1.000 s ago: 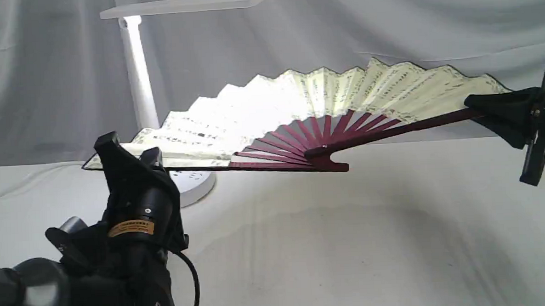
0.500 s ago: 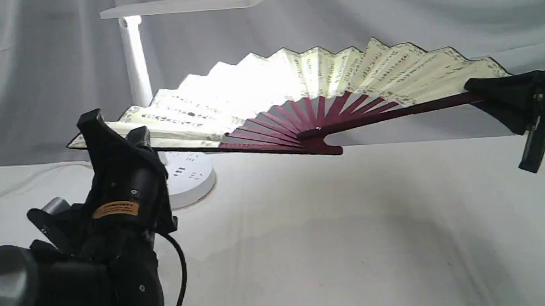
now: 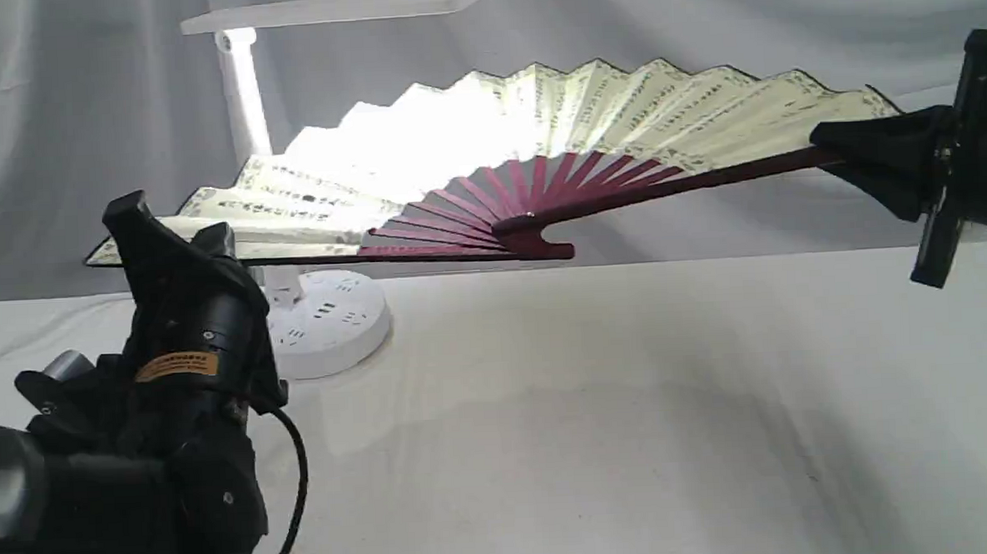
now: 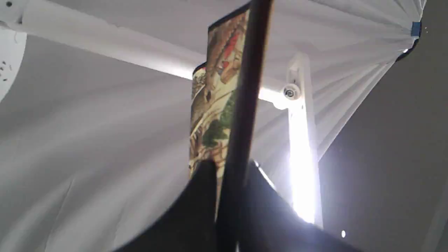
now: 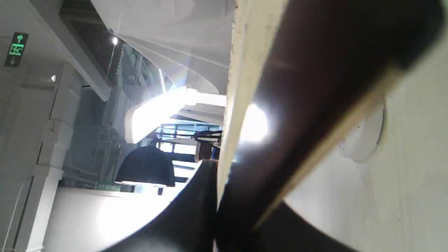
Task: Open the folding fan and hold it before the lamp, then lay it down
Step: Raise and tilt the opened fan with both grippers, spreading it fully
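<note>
The open fan (image 3: pixel 536 117) spans the upper middle, before the lamp (image 3: pixel 241 113) at upper left. The left gripper (image 3: pixel 171 233), lower left, and right gripper (image 3: pixel 837 141), far right, pinch its ends.

Black calligraphy columns covered the folding fan (image 3: pixel 586 115), too small to read. A yellow label (image 3: pixel 177 366) on the left arm (image 3: pixel 199 311) carried illegible print. A green sign (image 5: pixel 15 49) showed an arrow and pictogram.
</note>
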Tool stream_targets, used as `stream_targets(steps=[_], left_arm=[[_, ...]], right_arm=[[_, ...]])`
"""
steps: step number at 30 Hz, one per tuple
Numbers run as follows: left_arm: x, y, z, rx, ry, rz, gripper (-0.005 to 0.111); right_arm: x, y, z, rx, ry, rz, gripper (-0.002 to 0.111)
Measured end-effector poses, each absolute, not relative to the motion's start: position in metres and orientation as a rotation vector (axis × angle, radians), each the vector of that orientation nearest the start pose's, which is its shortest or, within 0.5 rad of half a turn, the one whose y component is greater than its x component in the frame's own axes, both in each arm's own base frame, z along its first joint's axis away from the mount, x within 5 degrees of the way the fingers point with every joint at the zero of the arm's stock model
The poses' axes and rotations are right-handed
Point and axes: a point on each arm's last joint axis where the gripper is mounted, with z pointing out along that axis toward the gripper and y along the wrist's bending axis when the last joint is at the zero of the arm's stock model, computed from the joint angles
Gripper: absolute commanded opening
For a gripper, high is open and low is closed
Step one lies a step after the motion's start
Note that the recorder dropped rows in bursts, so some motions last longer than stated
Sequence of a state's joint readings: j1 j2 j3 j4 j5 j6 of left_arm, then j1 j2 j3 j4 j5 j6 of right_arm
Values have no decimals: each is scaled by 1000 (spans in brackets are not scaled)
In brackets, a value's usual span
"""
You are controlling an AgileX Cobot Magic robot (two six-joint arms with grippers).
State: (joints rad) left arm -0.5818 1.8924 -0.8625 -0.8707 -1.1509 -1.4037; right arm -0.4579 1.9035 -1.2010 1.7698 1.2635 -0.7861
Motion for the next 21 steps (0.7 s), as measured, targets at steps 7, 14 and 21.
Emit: stream_targets(steps=[7,14,21], left_arm=[[335,-138,194,-1459,868,-1303,0],[338,-131,195,-1461,852,-1300,0],[342,-129,199,-1452,835,-1311,0]], right_arm=[[384,-91,262,578,1775,1610,0],[393,-83,276,513,1777,1592,0],[395,-83,279,514,1776,1584,0]])
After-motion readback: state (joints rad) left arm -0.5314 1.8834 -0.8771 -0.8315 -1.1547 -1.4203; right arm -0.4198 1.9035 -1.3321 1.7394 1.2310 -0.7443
